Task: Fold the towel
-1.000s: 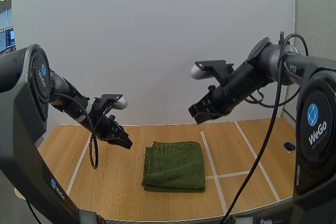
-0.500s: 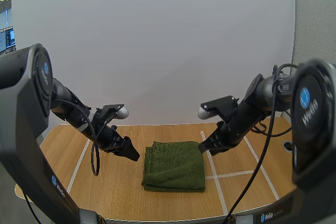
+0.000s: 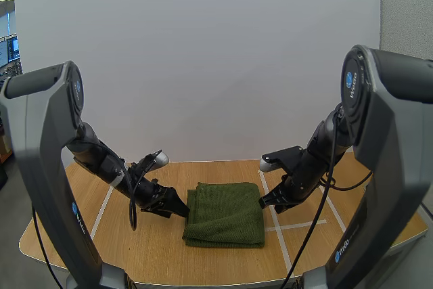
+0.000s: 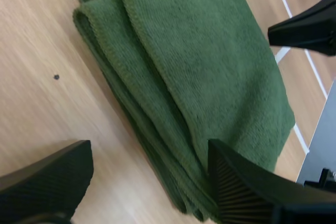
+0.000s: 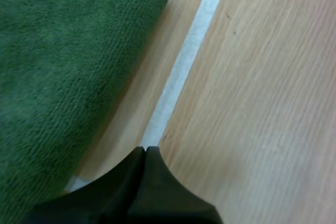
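A dark green towel [image 3: 225,213] lies folded in layers on the wooden table [image 3: 155,248], near its middle. My left gripper [image 3: 177,209] is low at the towel's left edge, open. In the left wrist view its two fingers stand wide apart [image 4: 149,148] on either side of the layered edge of the towel [image 4: 210,61], with nothing pinched. My right gripper [image 3: 265,201] is low by the towel's right edge, shut. Its tips [image 5: 145,151] lie together as one wedge over the white tape line [image 5: 184,61], just beside the towel [image 5: 52,77].
White tape lines [image 3: 276,225] mark out squares on the table right of the towel, and another line [image 3: 101,211] runs along the left. Bare wood lies in front of the towel up to the table's front edge.
Both arms have come down from above the table to the towel's two sides. The left gripper has opened wide; the right has stayed shut.
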Robot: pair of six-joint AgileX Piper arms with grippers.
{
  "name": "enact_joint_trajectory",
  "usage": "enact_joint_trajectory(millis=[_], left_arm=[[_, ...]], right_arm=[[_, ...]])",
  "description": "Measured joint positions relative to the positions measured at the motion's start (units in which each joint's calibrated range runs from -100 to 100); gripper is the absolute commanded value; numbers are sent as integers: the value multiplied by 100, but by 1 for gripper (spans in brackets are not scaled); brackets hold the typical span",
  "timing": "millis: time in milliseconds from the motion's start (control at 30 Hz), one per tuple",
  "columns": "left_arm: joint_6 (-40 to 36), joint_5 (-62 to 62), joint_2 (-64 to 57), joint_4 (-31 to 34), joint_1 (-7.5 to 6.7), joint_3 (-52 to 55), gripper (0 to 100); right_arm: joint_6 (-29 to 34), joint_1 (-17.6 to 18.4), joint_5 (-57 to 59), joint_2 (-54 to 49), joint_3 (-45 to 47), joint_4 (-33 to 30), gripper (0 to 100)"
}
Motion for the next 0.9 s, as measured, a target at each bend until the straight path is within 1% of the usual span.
enact_joint_trajectory(millis=[67,133,200,333,667,767,900], left_arm=[[26,0,112,-116,0,-28,100],[53,0,277,-284,0,-98,100],[133,233,611,-577,0,-240,100],[219,406,755,-810,3,-242,100],[293,406,779,-975,10,-253,100],[293,429,779,-1084,10,-253,100],[293,446,779,-1158,10,-253,100]], right_arm=[[-68,0,-178,171,0,112,0],[-238,0,-376,442,0,361,0],[-383,0,-511,640,0,603,0],[-607,0,-611,730,-12,990,0],[-869,-12,-616,775,-12,1278,0],[-955,-4,-578,801,-12,1499,0],[-955,177,-433,812,-12,1537,0]])
